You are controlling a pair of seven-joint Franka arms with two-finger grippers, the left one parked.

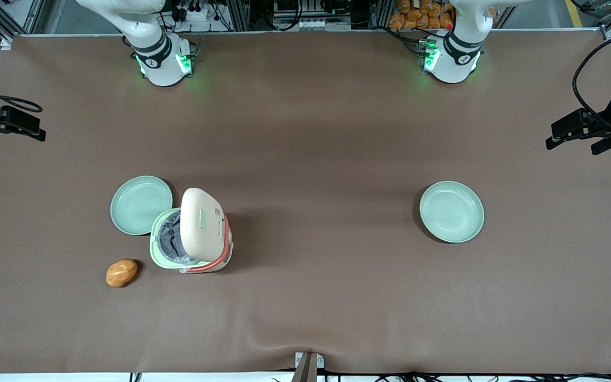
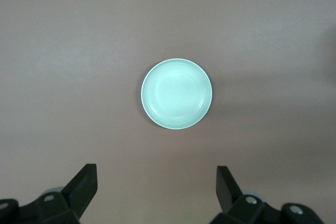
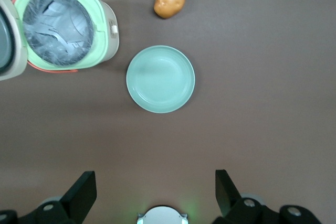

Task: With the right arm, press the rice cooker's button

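Observation:
The rice cooker stands on the brown table with its cream lid raised upright, so the dark inner pot shows. In the right wrist view the cooker has a pale green rim, a salmon-red band and a small latch button on the side facing a mint-green plate. My right gripper is open and empty. It hangs high above the bare table between that plate and the right arm's base, well apart from the cooker.
A mint-green plate lies beside the cooker, farther from the front camera. A potato lies nearer the front camera. A second plate lies toward the parked arm's end.

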